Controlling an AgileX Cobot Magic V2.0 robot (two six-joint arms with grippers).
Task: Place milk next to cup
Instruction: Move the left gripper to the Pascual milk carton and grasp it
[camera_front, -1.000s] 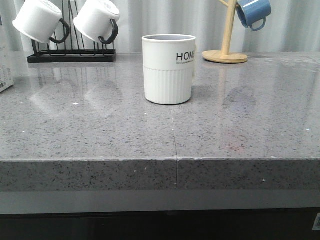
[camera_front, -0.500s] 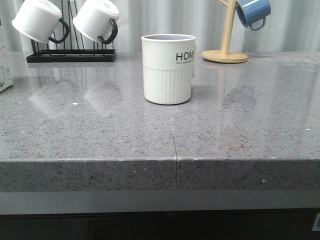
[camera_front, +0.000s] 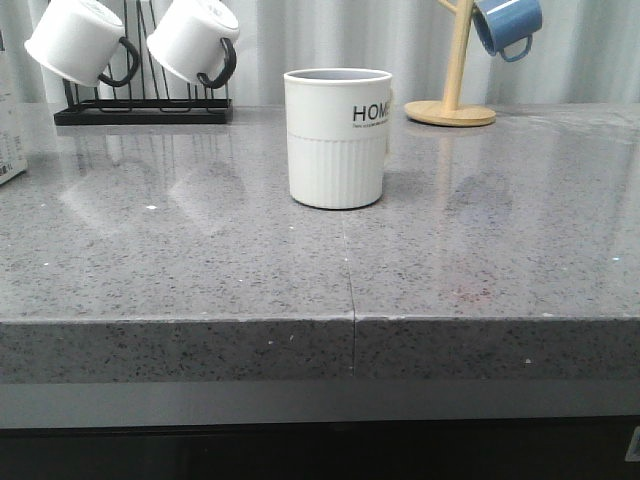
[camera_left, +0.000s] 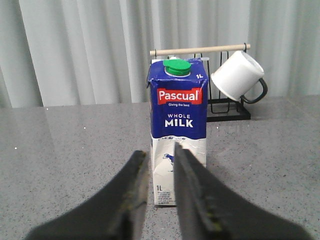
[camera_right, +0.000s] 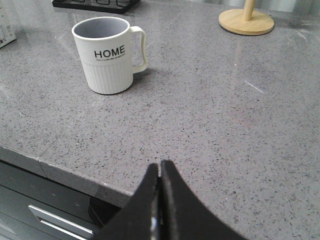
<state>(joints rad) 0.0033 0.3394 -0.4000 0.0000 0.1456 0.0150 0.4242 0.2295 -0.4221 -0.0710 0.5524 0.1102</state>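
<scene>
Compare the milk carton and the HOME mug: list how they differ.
The milk is a tall, square-sided carton; the mug is a squat cylinder with a handle. The milk is blue on top with a green cap shut; the mug is plain white and open-topped. Both stand upright on the grey counter.

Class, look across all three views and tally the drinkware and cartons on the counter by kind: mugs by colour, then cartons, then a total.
White mugs: 3, namely the HOME cup and two rack mugs
Blue mugs: 1, on the wooden stand
Milk cartons: 1
Total: 5
</scene>
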